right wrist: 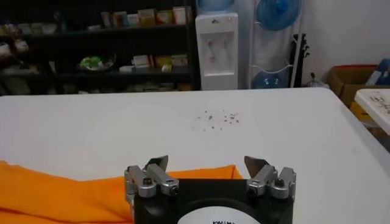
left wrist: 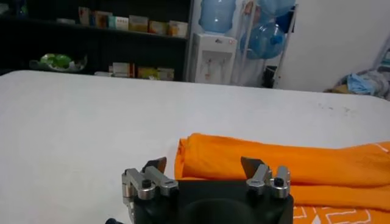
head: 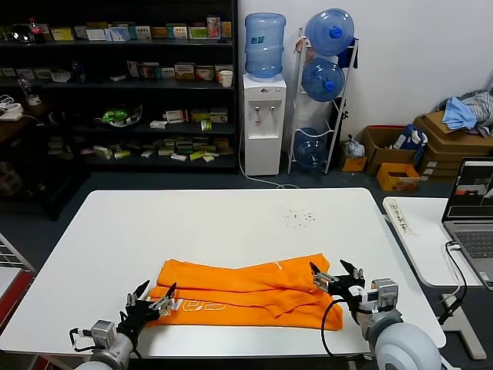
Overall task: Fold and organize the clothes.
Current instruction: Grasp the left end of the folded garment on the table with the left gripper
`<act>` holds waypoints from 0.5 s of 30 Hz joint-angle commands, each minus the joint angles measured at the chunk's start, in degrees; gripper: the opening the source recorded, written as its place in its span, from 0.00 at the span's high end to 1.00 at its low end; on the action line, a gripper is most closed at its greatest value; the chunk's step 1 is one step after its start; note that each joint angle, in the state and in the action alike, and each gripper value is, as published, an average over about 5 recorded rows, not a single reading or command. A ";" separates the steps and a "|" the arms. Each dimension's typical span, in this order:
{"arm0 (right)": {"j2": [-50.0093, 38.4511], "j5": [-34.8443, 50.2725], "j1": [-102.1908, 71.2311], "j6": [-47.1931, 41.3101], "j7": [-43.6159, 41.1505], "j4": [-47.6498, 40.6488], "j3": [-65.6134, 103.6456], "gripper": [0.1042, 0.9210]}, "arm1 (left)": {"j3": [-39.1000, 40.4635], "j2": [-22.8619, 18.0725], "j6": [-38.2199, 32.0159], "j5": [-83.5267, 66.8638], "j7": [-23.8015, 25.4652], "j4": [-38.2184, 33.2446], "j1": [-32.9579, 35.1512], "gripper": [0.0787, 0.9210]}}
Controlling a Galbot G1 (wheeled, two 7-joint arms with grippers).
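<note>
The orange T-shirt (head: 246, 293) lies folded into a long band near the white table's front edge, with white lettering showing at its front left. My left gripper (head: 152, 295) is open at the shirt's left end, low over the table. In the left wrist view the shirt (left wrist: 274, 164) lies just beyond the open left gripper (left wrist: 205, 164). My right gripper (head: 337, 272) is open at the shirt's right end. In the right wrist view the right gripper (right wrist: 207, 162) is open over the shirt's edge (right wrist: 67, 193).
The white table (head: 231, 223) has small dark specks (head: 299, 218) at its back right. A side table with a laptop (head: 471, 212) stands to the right. Shelves, a water dispenser (head: 263, 116) and cardboard boxes with a blue-grey cloth pile (head: 462, 114) stand behind.
</note>
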 commanded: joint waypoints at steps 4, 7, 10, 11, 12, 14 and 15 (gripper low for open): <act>0.24 -0.36 -0.81 0.17 -0.24 0.15 1.24 0.12 | 0.34 -2.12 0.53 -1.23 -0.20 5.17 -3.92 0.12; 0.31 -0.26 -0.77 0.16 -0.23 0.03 1.17 0.12 | 0.47 -2.05 0.62 -1.28 -0.36 5.22 -3.76 0.12; 0.35 -0.11 -0.76 0.13 -0.17 0.01 1.08 0.12 | 0.70 -2.02 0.66 -1.29 -0.54 5.10 -3.47 0.15; 0.35 -0.03 -0.76 0.12 -0.15 0.01 1.07 0.12 | 0.83 -2.01 0.66 -1.24 -0.59 4.98 -3.31 0.17; 0.34 0.03 -0.76 0.12 -0.13 0.03 1.10 0.12 | 0.95 -2.00 0.66 -1.21 -0.63 4.83 -3.13 0.20; 0.32 0.14 -0.77 0.14 -0.10 0.05 1.19 0.12 | 1.21 -2.05 0.68 -1.11 -0.75 4.39 -2.70 0.28; 0.31 0.22 -0.78 0.14 -0.08 0.06 1.23 0.12 | 1.31 -2.09 0.70 -1.07 -0.82 4.17 -2.50 0.31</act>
